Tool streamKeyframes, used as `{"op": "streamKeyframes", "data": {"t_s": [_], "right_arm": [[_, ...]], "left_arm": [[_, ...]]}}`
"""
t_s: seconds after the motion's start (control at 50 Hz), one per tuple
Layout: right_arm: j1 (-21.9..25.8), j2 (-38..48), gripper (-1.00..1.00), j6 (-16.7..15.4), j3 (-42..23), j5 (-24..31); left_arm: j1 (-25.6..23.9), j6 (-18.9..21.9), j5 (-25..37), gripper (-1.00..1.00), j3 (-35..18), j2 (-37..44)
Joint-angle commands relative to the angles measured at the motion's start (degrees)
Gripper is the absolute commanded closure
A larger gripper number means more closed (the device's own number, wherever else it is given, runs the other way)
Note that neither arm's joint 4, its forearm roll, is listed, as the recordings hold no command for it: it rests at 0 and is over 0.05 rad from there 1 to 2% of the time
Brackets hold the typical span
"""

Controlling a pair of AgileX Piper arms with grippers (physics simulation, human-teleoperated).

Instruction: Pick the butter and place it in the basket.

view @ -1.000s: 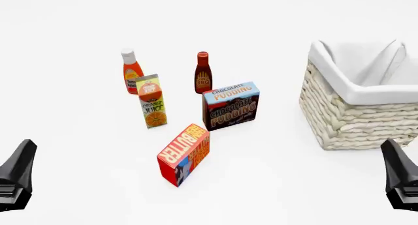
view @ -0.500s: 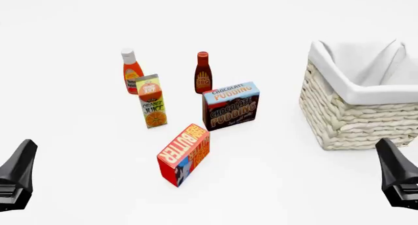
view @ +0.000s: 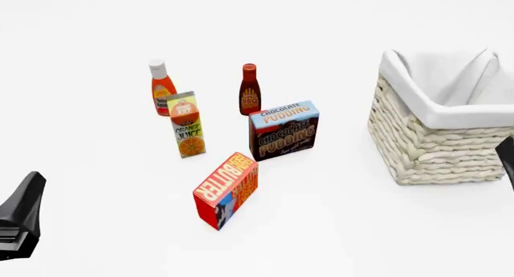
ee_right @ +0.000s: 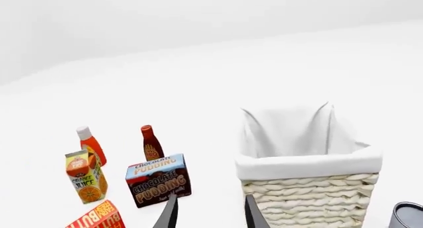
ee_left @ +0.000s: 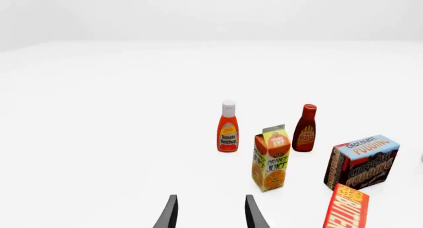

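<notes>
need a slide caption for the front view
Butter stands near the pudding box; the basket waits at right, left pincer low, holding nothing.

Left gripper (view: 20, 220) low at the near left, right gripper (view: 507, 156) at the right edge, both jaws parted, empty.

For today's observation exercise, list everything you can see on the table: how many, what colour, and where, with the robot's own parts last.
butter: one, red carton, nearest the arms, centre.
pudding box: one, dark brown, just behind the butter.
juice carton: one, yellow-green, left of the pudding box.
ketchup bottle: one, orange-red with white cap, behind the juice carton.
sauce bottle: one, dark brown-red, behind the pudding box.
basket: one, cream wicker with white liner, right side.
grey can: one, beside the basket, seen only from the right wrist.
left pincer: black, open, low left.
right pincer: black, open, right edge.
</notes>
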Motion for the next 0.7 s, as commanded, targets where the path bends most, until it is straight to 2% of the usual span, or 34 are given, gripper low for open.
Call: {"op": "streamKeyframes", "data": {"t_s": [0.02, 0.06, 0.22, 0.42, 0.7], "right_arm": [[2.7, 5.1, -1.0, 0.3, -5.9, 2.1], [3.6, 7.4, -1.0, 2.6, -6.7, 2.1], [5.8, 17.1, -1.0, 3.1, -10.5, 2.1], [8.7, 22.2, -1.0, 3.4, -15.8, 4.5], [11.3, 25.7, -1.0, 6.0, -23.7, 9.8]], "left_arm": [[0.0, 0.0, 0.0, -1.0, 0.0, 0.0], [0.0, 0.0, 0.0, -1.0, 0.0, 0.0], [0.0, 0.0, 0.0, -1.0, 0.0, 0.0], [0.0, 0.0, 0.0, -1.0, 0.0, 0.0], [0.0, 0.0, 0.0, -1.0, 0.0, 0.0]]}}
